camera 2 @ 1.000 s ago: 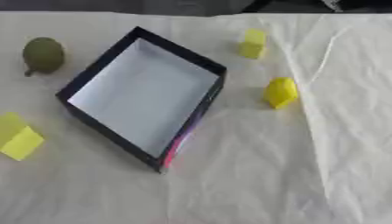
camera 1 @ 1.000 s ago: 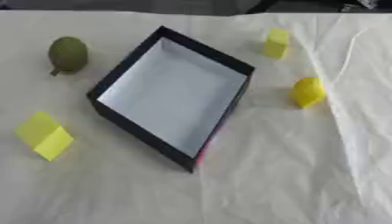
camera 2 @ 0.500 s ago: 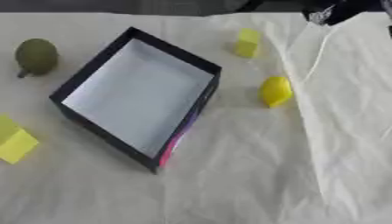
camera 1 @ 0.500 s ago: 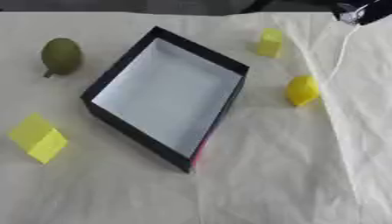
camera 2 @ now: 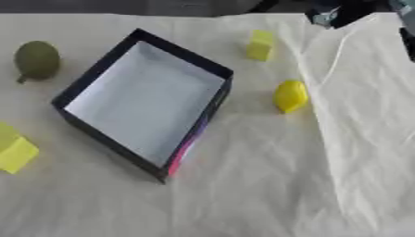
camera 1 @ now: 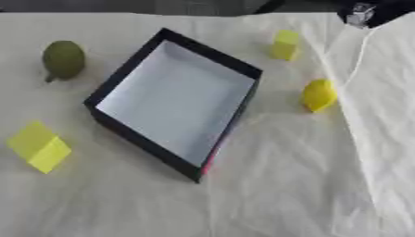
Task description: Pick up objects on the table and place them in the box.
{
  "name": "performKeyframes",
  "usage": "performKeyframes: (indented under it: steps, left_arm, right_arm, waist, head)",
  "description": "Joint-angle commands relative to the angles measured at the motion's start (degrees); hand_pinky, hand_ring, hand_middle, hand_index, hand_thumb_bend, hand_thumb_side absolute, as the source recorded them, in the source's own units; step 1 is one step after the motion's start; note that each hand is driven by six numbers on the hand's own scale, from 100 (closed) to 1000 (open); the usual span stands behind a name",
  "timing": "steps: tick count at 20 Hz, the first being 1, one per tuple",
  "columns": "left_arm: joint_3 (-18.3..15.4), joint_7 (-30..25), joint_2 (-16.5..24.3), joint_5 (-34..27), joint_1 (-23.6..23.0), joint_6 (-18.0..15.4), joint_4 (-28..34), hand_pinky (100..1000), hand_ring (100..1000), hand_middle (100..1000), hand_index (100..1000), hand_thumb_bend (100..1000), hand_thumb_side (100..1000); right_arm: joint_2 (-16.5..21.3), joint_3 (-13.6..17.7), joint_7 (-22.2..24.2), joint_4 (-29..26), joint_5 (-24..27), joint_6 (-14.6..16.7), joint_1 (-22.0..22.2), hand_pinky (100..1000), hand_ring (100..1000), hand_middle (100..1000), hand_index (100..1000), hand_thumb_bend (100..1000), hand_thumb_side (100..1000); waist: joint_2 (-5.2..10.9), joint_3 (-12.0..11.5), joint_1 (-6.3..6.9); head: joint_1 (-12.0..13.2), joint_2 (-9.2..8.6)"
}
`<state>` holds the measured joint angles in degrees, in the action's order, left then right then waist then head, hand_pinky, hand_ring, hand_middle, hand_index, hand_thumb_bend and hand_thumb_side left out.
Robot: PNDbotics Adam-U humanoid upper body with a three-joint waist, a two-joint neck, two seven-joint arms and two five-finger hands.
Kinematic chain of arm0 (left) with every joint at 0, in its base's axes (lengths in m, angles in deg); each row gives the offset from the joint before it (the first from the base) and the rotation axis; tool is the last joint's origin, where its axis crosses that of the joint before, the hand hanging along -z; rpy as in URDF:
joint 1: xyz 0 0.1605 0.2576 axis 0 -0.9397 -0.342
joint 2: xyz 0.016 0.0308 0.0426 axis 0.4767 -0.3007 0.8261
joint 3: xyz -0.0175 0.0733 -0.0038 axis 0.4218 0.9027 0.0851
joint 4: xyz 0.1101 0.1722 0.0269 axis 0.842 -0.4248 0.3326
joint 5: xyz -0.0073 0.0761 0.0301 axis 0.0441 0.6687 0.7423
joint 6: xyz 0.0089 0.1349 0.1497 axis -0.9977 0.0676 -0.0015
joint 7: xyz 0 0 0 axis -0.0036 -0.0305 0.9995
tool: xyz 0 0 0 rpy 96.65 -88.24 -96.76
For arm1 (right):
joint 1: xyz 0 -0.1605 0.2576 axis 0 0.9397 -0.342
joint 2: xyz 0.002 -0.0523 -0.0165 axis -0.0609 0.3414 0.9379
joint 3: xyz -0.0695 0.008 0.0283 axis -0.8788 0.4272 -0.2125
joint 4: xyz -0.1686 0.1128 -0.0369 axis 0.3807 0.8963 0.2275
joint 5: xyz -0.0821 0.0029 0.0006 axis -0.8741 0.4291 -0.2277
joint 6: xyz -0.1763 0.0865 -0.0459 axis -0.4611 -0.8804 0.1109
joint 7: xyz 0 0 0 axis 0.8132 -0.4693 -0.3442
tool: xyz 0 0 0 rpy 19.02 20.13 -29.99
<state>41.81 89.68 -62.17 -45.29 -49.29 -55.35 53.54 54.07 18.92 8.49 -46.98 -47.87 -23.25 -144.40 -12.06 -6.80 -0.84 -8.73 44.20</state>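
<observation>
- A dark, shallow rectangular box (camera 1: 129,76) with a white floor sits turned at an angle near the middle of the cream cloth-covered table (camera 1: 267,194). Its nearest corner points toward the viewer, and a pink strip shows along the outside of its right wall.
- The box holds nothing; only the white floor is visible inside it.
- A dull green, rounded, pear-like fruit (camera 1: 63,59) lies to the left of the box, apart from it, toward the far side of the table.
- A large yellow block (camera 1: 38,146) lies at the near left, separate from the box's lower-left wall.
- A small pale yellow block (camera 1: 285,44) stands beyond the box's far right corner, not touching it.
- A bright yellow rounded object, possibly a lemon, (camera 1: 318,95) lies to the right of the box, just beside a raised crease in the cloth.
- All four loose items rest on the cloth outside the box.
- The robot's right hand (camera 2: 334,14) appears only as a dark shape with a silver part at the top right edge, above the far end of the crease. Its fingers are wide apart.
- The right hand touches none of the items.
</observation>
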Motion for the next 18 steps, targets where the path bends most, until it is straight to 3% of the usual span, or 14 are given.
performKeyframes:
  steps: [1, 10, 18]
  left_arm:
    - [-0.01, -0.05, 1.84, -0.36, 0.77, 0.12, 0.6, 817, 743, 719, 851, 100, 700]
    - [0.21, -0.18, 1.82, -0.51, 1.1, 0.25, 0.64, 816, 743, 717, 851, 100, 701]
    - [0.26, -0.18, 1.71, -0.59, 1.35, 0.53, 0.75, 815, 743, 714, 849, 100, 704]
  right_arm:
    - [0.67, -0.34, 2.27, -1.24, 1.31, 0.48, -1.02, 976, 856, 827, 923, 255, 521]
    - [-1.38, -2.26, 4.98, -0.93, 1.36, -1.38, -0.9, 1000, 883, 844, 935, 320, 671]
    - [-2.96, -2.8, 6.53, -0.38, 2.34, -3.51, -1.22, 1000, 885, 845, 938, 310, 604]
  waist:
    - [2.14, -0.15, -0.68]
    - [2.01, -0.69, -0.91]
    - [1.69, -1.01, -1.4]
  head:
    - [-0.34, -0.08]
    - [-1.04, -0.08]
    - [-1.33, -0.08]
